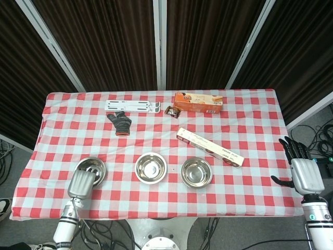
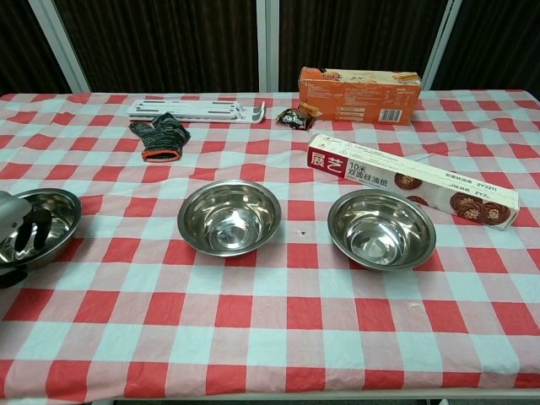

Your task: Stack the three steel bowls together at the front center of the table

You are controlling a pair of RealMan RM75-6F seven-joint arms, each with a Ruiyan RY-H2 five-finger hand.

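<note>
While three steel bowls are sitting in a row along the near part of the counter (image 1: 250, 179), my left robot hand (image 1: 81, 183) is reaching over the near rim of the left bowl (image 2: 38, 226), fingers dipping inside; I cannot tell whether it is gripping. The middle bowl (image 2: 229, 216) and right bowl (image 2: 381, 228) are lying to its right. My right robot hand (image 1: 303, 172) is hanging past the right edge, fingers spread, holding nothing.
</note>
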